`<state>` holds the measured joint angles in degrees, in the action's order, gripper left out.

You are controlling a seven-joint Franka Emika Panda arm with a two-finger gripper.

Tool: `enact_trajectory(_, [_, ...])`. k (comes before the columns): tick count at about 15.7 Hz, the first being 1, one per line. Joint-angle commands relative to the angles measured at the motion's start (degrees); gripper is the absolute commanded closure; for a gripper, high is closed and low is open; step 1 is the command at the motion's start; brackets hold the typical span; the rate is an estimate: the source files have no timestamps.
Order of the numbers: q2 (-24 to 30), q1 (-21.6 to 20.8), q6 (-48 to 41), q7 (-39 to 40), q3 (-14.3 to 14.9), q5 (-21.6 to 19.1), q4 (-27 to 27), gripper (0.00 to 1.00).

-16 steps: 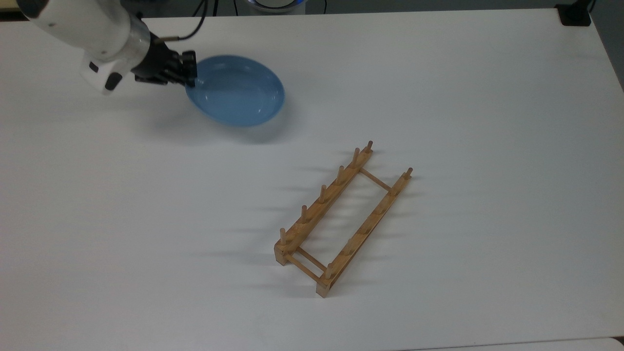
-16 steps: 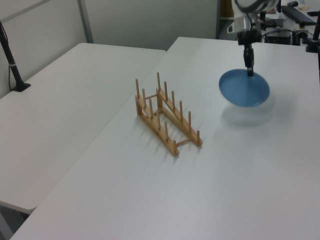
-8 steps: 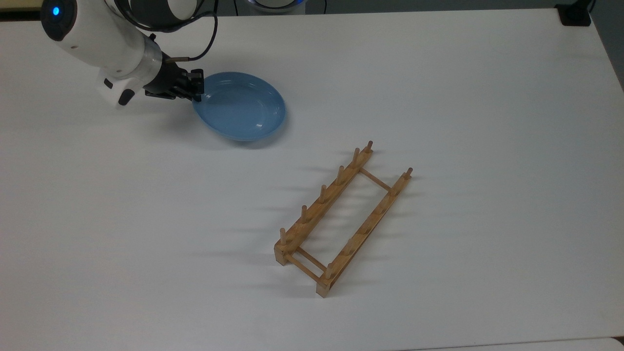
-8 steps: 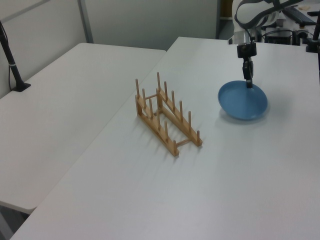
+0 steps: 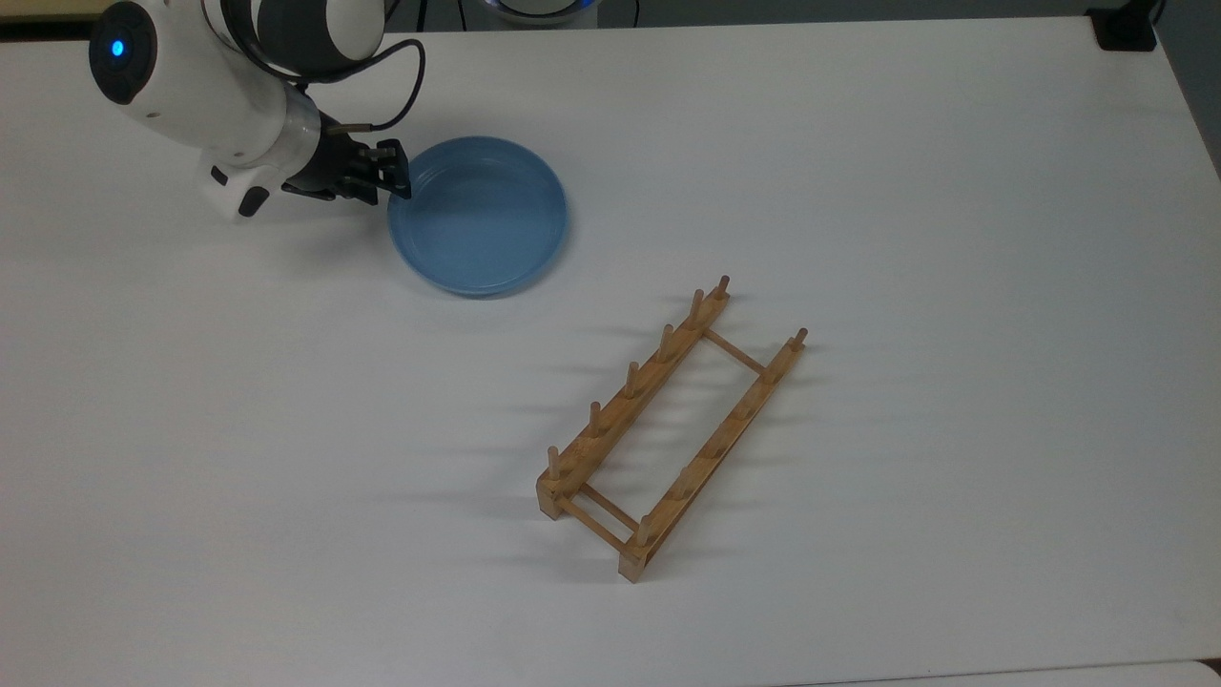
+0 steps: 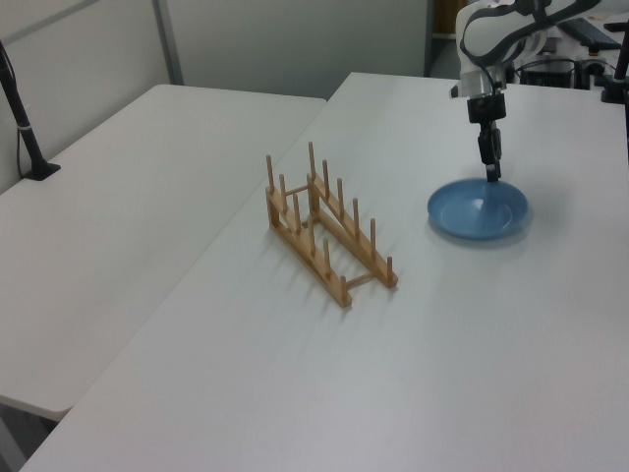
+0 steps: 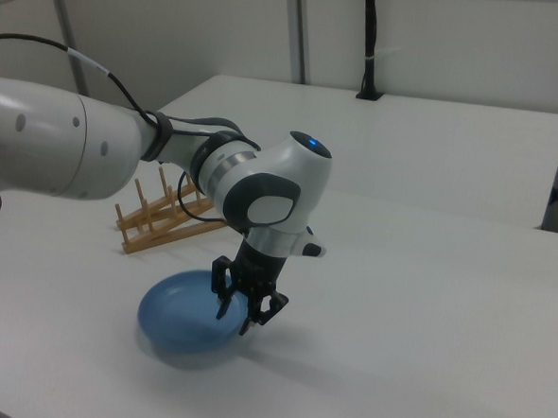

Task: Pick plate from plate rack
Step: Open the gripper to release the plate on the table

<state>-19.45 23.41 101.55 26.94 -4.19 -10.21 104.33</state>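
The plate (image 5: 477,217) lies flat on the white tabletop (image 5: 858,191), right way up, well apart from the plate rack (image 5: 668,429), which stands bare of plates at about four o'clock from it in the top view. In the left view the plate (image 6: 478,209) sits at about two o'clock from the plate rack (image 6: 327,228).

At the plate's nine-to-ten o'clock edge in the top view, the gripper (image 5: 393,179) is at the rim. In the right view the fingers (image 7: 224,302) appear slightly parted, one on each side of the raised rim, and seem to have let go, though whether a pad touches the rim is hard to tell.

The pick looks done and the plate set down, so what remains is likely the retreat. If one finger is in contact with the rim, pulling away sideways could drag or tip the plate; a straight lift seems safer.
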Motion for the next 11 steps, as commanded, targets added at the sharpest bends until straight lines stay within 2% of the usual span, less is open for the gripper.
enact_trajectory(1, [3.9, 0.0, -2.2, 0.1, 0.4, -0.8, -0.8, 0.0])
enact_trajectory(3, [7.4, -0.1, -4.3, -0.6, 0.4, -1.1, -2.0, 0.0])
enact_trajectory(6, [12.9, -0.7, -8.9, -6.2, 0.3, -1.3, -6.2, 0.0])
enact_trajectory(9, [15.7, -2.2, -16.2, -17.9, 0.1, -1.4, -13.7, 0.0])
enact_trajectory(11, [17.2, -4.9, -20.4, -26.0, 0.5, -1.3, -17.7, 0.0])
